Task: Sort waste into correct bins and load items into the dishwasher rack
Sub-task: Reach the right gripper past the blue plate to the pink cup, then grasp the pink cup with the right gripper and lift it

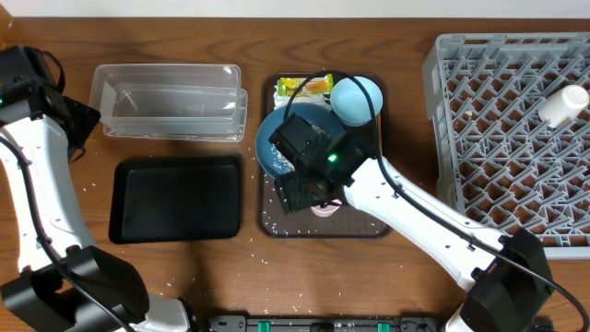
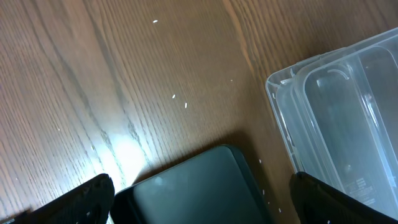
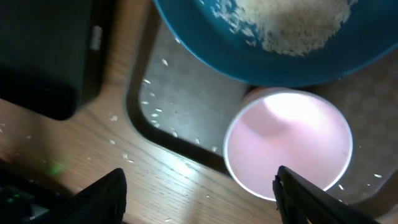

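Overhead. The rack (image 1: 516, 138) sits at the right end of the desk (image 1: 406, 28), with a white object (image 1: 564, 105) in it near the far right corner. The brown tray (image 1: 269, 221) lies mid-desk. It carries the blue bowl (image 1: 273, 138), the light-blue bowl (image 1: 357, 100) and, at its far end, the wrapper (image 1: 304, 87). The tub (image 1: 171, 101) and the black tray (image 1: 175, 198) lie to its left, the tub farther back. The right arm (image 1: 415, 212) reaches over the brown tray. The left arm (image 1: 37, 175) stands at the left edge. Rice (image 1: 267, 249) flecks the front of the desk.

Left wrist. The left tool (image 2: 202, 186) is spread wide and holds nothing. It hangs above a corner of the black tray, with the tub to one side and a few grains on the bare wood.

Right wrist. The right tool (image 3: 199, 186) is spread wide and empty. The pink cup (image 3: 289, 143) sits on the brown tray with its mouth toward the camera, close to one finger (image 3: 311, 199). The blue bowl's rim overlaps the cup's far edge. The blue bowl holds rice, and grains dot the brown tray's floor.
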